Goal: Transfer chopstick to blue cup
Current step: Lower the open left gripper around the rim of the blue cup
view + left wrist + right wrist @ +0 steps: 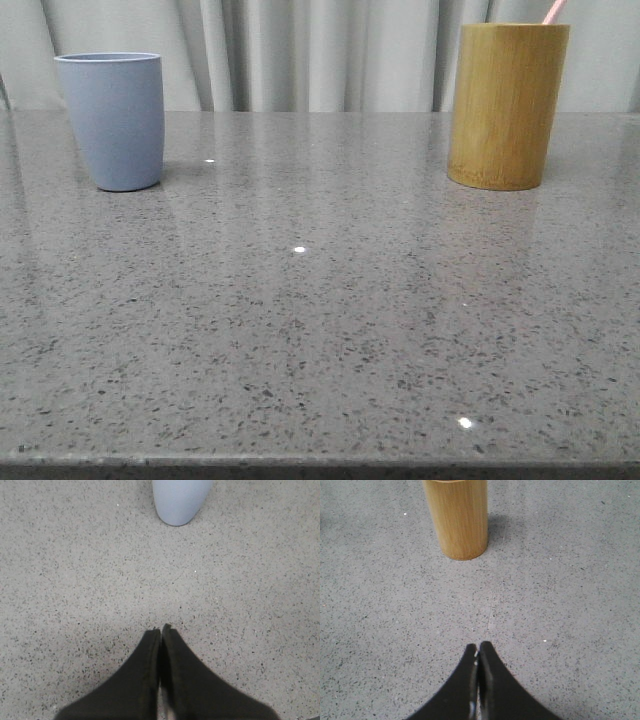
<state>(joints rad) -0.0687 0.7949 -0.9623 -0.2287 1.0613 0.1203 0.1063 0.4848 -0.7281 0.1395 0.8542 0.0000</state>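
Observation:
The blue cup (112, 120) stands upright at the far left of the grey speckled table; its base also shows in the left wrist view (181, 501). A pale pink chopstick (553, 11) pokes out of the tall bamboo cylinder (507, 105) at the far right; only its tip shows. The cylinder also shows in the right wrist view (456, 517), its top cut off. My left gripper (161, 628) is shut and empty, some way short of the blue cup. My right gripper (478, 646) is shut and empty, some way short of the bamboo cylinder. Neither gripper shows in the front view.
A pale curtain (320, 50) hangs behind the table's far edge. The table's front edge (320, 465) runs along the bottom of the front view. Bare speckled tabletop (300, 300) lies between the two cups.

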